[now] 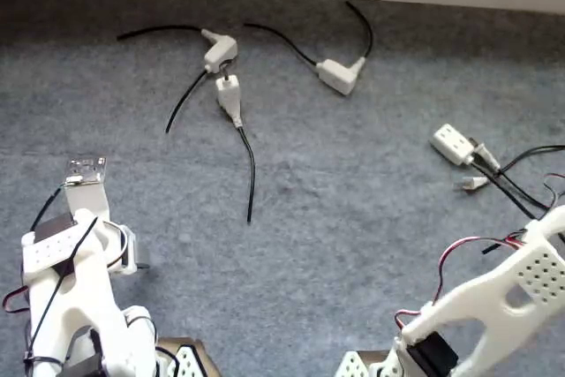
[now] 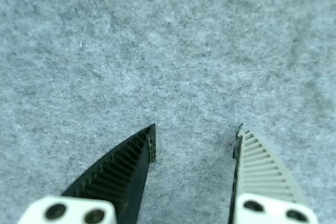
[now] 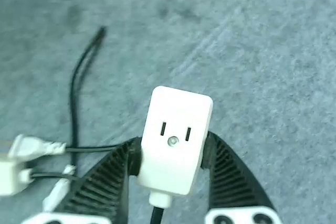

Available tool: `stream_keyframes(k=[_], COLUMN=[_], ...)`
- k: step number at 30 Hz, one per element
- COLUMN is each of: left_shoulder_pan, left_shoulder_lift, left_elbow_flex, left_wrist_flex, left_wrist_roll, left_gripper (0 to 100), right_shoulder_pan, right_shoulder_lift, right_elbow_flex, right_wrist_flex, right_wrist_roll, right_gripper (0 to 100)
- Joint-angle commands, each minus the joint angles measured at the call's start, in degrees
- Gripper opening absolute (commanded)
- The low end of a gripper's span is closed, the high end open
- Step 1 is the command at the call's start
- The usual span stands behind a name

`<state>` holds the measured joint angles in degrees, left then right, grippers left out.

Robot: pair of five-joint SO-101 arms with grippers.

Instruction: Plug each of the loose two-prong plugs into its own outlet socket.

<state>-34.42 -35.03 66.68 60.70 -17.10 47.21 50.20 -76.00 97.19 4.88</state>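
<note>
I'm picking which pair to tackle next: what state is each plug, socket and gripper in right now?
left gripper: open, empty.
right gripper: shut on held socket.
held socket: gripped, both slots empty.
centre plug: nose against centre socket, seating unclear.
far pair: looks joined.
right-side socket: lying free.
small plug: loose beside it, unplugged.
</note>
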Motion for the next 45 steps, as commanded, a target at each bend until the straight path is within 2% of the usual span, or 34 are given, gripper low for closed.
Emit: stream_keyframes(k=[1, 7, 16, 24, 29, 31, 34, 37, 40, 45], left_shoulder_pan=[1.0, 1.2, 1.2, 1.2, 1.2, 1.2, 1.1, 1.1, 1.1, 1.1], left_shoulder_lift=[-1.1, -1.1, -1.1, -1.0, -1.0, -1.0, -1.0, -1.0, -1.0, -1.0], left_elbow_flex=[-0.1, -0.1, -0.1, -0.1, -0.1, -0.1, -0.1, -0.1, -0.1, -0.1], left_wrist_flex=[-0.6, -0.6, -0.6, -0.6, -0.6, -0.6, -0.6, -0.6, -0.7, -0.7], left_wrist_roll=[0.5, 0.5, 0.5, 0.5, 0.5, 0.5, 0.5, 0.5, 0.5, 0.5], left_gripper=[24, 24, 24, 24, 24, 24, 24, 24, 24, 24], right_shoulder_pan=[-6.5, -15.9, -44.5, -67.2, -78.2, -80.7, -80.9, -79.7, -79.8, -79.5], right_shoulder_lift=[-14.6, -32.7, -68.9, -86.8, -88.9, -88.8, -88.7, -88.7, -88.7, -89.4], right_elbow_flex=[2.7, 20.6, 59.2, 94.4, 114.4, 120.4, 127.3, 131.6, 133.7, 133.9], right_wrist_flex=[4.1, 4.1, 2.3, -14.5, -30.3, -37.0, -47.3, -53.8, -56.1, -56.0], right_wrist_roll=[-0.9, -7.5, -15.1, -16.0, -9.5, -7.3, -6.8, -11.2, -13.6, -13.3], right_gripper=[8.0, 8.0, 8.0, 8.1, 8.1, 8.1, 8.7, 17.0, 25.9, 27.2])
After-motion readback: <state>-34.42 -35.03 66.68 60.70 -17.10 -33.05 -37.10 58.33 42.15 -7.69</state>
